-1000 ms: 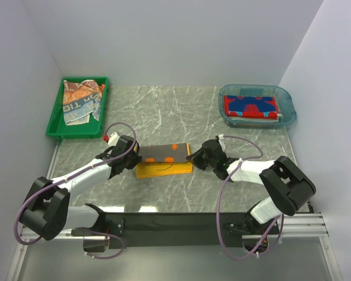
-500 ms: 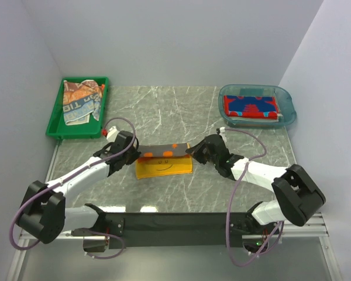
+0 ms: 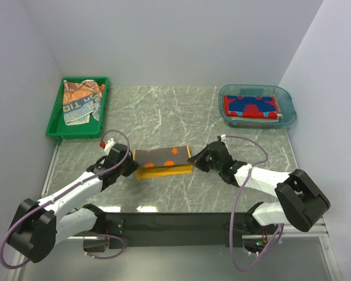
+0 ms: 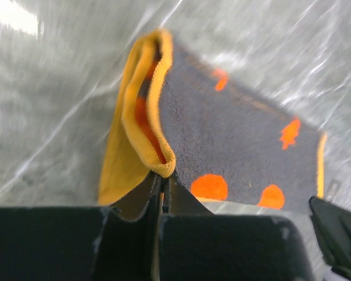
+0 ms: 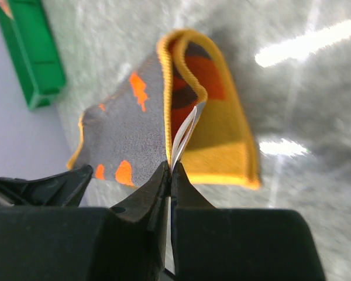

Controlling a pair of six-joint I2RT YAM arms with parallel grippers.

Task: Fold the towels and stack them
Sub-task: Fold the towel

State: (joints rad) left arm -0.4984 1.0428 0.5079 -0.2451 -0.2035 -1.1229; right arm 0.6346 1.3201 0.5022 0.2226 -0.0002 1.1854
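Orange-grey towel, half folded, hangs between both tools; left tool and right tool each clench one end. Uneven pulling could slip its thin hem free.

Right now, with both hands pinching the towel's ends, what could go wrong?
1. The left hand and right hand grip only thin edges of the towel, so an edge may slip out mid-fold.
2. In the top view the grey layer does not cover the yellow one, so the fold may finish crooked.
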